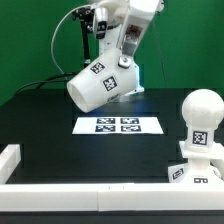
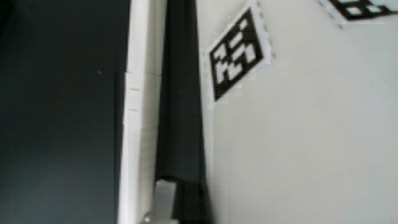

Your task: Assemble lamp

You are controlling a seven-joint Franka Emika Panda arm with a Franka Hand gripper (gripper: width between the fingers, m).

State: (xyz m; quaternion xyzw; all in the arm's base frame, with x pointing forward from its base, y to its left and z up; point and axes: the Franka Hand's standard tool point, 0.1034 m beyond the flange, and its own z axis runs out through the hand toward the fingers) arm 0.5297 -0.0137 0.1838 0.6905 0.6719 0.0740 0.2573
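Note:
My gripper (image 1: pixel 122 60) is shut on the large white tapered shade (image 1: pixel 100 86) and holds it tilted in the air above the back of the table, its tags facing the exterior view. In the wrist view the shade's wall (image 2: pixel 302 130) with two tags fills most of the picture. Only one finger (image 2: pixel 166 200) shows beside it, and the other is hidden. The round-headed bulb (image 1: pixel 201 118) stands upright on the flared square base (image 1: pixel 194 170) at the exterior view's right front, apart from the shade.
The marker board (image 1: pixel 118 124) lies flat on the black table below the held shade. A white rail (image 1: pixel 90 195) runs along the table's front edge, and a short white block (image 1: pixel 10 158) sits at the exterior view's left.

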